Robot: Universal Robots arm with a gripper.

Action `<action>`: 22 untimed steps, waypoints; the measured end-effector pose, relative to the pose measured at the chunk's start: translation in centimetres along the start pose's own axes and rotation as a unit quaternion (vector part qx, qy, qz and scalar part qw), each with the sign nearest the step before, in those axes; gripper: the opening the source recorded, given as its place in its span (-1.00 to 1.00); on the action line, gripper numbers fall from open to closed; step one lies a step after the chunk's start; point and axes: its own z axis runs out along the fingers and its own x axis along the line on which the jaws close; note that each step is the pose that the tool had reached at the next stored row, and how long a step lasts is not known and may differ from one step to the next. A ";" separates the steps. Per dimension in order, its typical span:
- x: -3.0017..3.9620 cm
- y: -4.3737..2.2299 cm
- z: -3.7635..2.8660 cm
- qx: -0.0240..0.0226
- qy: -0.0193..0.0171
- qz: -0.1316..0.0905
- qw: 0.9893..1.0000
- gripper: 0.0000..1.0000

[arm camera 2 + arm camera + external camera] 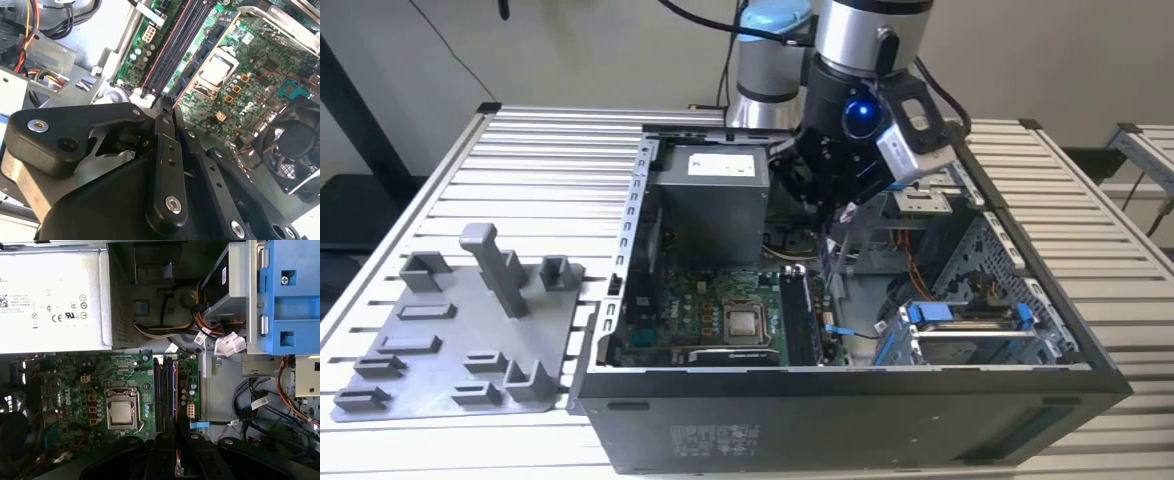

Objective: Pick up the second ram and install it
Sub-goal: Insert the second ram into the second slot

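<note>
Second wrist view shows the fingers point(167, 107) closed on the second ram point(179, 95) above the slots point(172, 50).

CPU socket point(121, 411) lies beside memory slots point(161, 395) on the motherboard point(65, 390).

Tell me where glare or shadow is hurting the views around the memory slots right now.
First wrist view: the power supply top is washed out, the memory slots dark. Second wrist view: bright glare on the case floor, while the gripper body is dark. Exterior view: the case interior lies in shade.
</note>
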 end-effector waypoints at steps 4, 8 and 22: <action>0.00 0.00 0.31 0.000 0.000 0.000 1.000 -0.72; 0.00 0.01 0.87 0.000 0.000 0.000 1.000 -0.72; 0.01 0.03 2.60 0.000 0.000 0.000 1.000 -0.72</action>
